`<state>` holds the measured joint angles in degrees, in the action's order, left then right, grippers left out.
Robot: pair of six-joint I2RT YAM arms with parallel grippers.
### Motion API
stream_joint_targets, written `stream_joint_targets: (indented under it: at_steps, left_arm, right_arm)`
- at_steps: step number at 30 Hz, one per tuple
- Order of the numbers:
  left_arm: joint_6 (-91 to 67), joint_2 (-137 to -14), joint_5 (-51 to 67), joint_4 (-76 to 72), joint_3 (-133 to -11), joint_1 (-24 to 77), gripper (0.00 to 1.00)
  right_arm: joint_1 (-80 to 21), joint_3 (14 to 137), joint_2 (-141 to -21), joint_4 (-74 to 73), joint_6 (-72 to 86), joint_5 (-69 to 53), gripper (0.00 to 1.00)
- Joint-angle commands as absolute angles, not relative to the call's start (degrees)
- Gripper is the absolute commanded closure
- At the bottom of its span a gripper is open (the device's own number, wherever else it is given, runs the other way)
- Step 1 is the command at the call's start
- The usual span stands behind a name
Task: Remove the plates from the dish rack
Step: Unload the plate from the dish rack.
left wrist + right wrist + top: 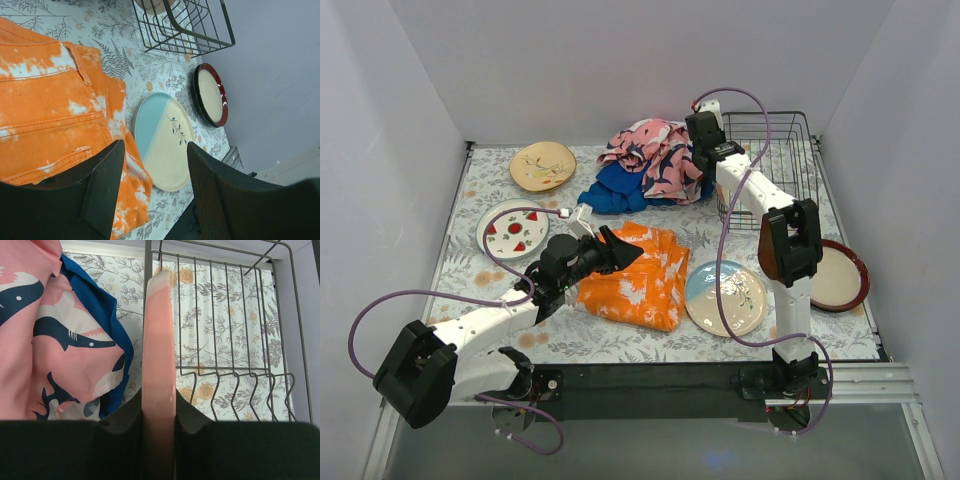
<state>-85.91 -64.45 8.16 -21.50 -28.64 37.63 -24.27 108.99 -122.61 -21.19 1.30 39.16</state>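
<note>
The dark wire dish rack [775, 160] stands at the back right. My right gripper [706, 150] is at the rack's left end, shut on the rim of a pink plate [159, 350] held edge-on and upright at the rack's left wall [235, 340]. My left gripper [618, 250] is open and empty above the orange cloth [50, 110]. On the table lie a tan leafy plate [542, 165], a watermelon-print plate [513, 230], a blue-cream plate [727, 297] and a red-rimmed plate [840, 276]. No black-white striped plate is in view.
A pink shark-print cloth [655, 155] and a blue cloth [615, 192] are heaped just left of the rack. The orange cloth [635, 275] lies at the table's middle, touching the blue-cream plate [165, 140]. White walls close in the left, back and right.
</note>
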Motion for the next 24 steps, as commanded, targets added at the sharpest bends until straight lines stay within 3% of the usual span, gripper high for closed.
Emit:
stream_joint_targets:
  at_steps: [1, 16, 24]
  left_arm:
    - [-85.4, -64.9, 8.7, -22.4, -29.5, 37.8, 0.49]
    - [-85.3, -65.7, 8.2, -22.4, -29.6, 37.8, 0.49]
    - [-85.3, -65.6, 8.3, -22.4, -29.7, 37.8, 0.49]
  right_arm:
    - [-23.9, 109.2, -118.5, -21.1, 0.6, 37.4, 0.99]
    - [-24.1, 100.5, -106.7, -11.5, -6.9, 32.4, 0.99]
    - [-25.9, 100.6, -105.1, -9.2, -12.9, 35.8, 0.99]
